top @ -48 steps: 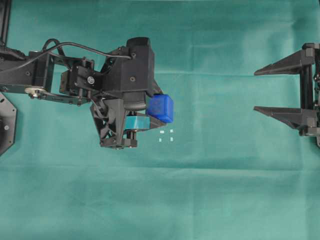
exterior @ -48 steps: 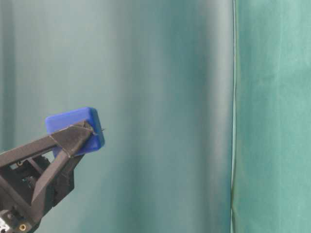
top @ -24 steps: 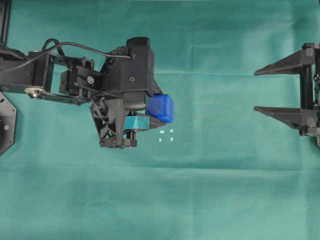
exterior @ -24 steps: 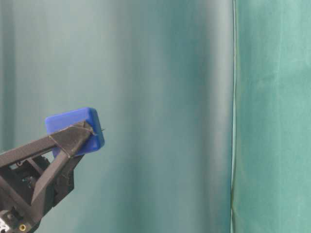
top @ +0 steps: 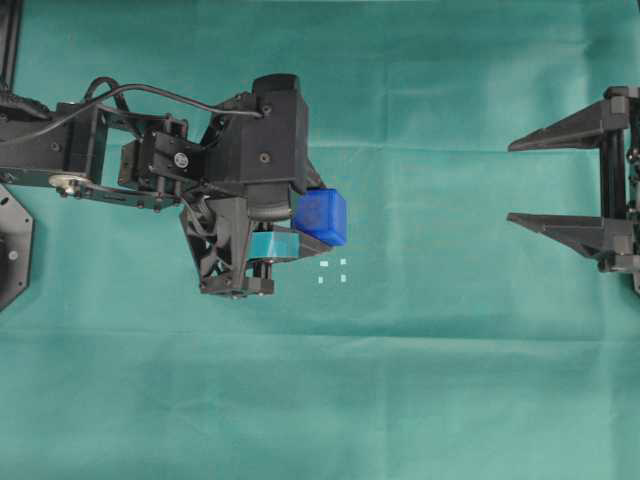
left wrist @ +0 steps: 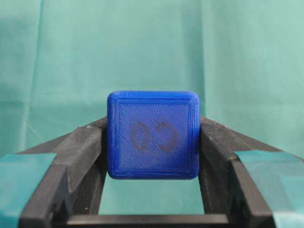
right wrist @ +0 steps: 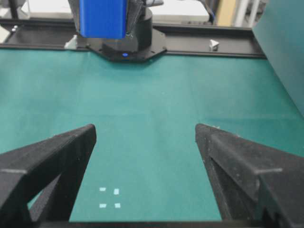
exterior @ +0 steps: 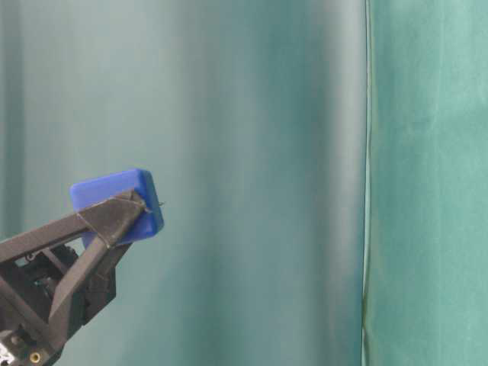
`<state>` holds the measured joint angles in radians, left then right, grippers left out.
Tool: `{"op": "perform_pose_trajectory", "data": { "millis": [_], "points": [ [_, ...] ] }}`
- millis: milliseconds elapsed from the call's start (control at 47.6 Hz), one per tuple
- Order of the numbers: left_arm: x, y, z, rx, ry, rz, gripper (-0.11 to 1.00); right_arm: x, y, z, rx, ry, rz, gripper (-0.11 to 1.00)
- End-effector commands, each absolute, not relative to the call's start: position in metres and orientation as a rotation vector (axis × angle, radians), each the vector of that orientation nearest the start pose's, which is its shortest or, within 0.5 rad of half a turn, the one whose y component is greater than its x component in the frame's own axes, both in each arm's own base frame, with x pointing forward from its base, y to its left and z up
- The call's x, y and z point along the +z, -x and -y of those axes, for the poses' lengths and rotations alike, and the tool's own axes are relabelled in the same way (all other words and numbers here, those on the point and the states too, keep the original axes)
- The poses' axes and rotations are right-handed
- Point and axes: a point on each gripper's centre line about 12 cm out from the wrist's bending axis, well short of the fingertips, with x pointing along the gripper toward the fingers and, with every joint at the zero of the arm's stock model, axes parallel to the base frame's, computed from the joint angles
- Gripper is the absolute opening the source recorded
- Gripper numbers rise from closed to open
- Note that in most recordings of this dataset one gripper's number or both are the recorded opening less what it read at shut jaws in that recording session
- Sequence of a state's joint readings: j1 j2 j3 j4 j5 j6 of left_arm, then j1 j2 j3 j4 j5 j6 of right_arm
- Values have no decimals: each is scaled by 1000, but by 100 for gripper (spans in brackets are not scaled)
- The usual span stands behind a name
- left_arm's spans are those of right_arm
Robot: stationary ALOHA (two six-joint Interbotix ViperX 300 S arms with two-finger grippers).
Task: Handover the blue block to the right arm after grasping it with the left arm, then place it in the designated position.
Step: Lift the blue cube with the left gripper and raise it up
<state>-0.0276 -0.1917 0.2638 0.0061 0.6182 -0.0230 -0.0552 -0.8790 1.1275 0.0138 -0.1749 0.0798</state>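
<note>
The blue block [top: 322, 216] [left wrist: 153, 134] hangs above the cloth, clamped between the teal-banded fingers of my left gripper [top: 313, 218] [left wrist: 153, 137]. Its marked face looks into the left wrist camera. The table-level view shows the blue block [exterior: 107, 187] raised at the fingertips [exterior: 122, 216]. Four small white marks, the designated position [top: 333, 271] [right wrist: 109, 198], lie on the green cloth just below and right of the block in the overhead view. My right gripper [top: 512, 181] [right wrist: 145, 133] waits far right, open and holding nothing, facing the blue block [right wrist: 102, 18] across the table.
Green cloth [top: 420, 380] covers the whole table. The left arm's base plate [right wrist: 126, 50] and a black rail [right wrist: 213, 35] stand at the far side in the right wrist view. A green curtain [exterior: 427, 183] hangs behind in the table-level view.
</note>
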Motion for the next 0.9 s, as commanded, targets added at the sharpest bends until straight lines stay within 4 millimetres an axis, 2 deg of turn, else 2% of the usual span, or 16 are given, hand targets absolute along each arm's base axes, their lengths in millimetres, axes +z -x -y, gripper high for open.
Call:
{"op": "perform_pose_trajectory", "data": {
  "millis": [0,567,881],
  "points": [
    [355,-388,9,-15,5,-637,47,293,-218,13,-62,-92,-42,94],
    [357,-387,9,-16,4,-617,47,294,-219,13,-62,-90,-42,94],
    [366,-370,9,-20,5,-411,47,294,-219,13,-61,-84,-42,94]
  ]
}}
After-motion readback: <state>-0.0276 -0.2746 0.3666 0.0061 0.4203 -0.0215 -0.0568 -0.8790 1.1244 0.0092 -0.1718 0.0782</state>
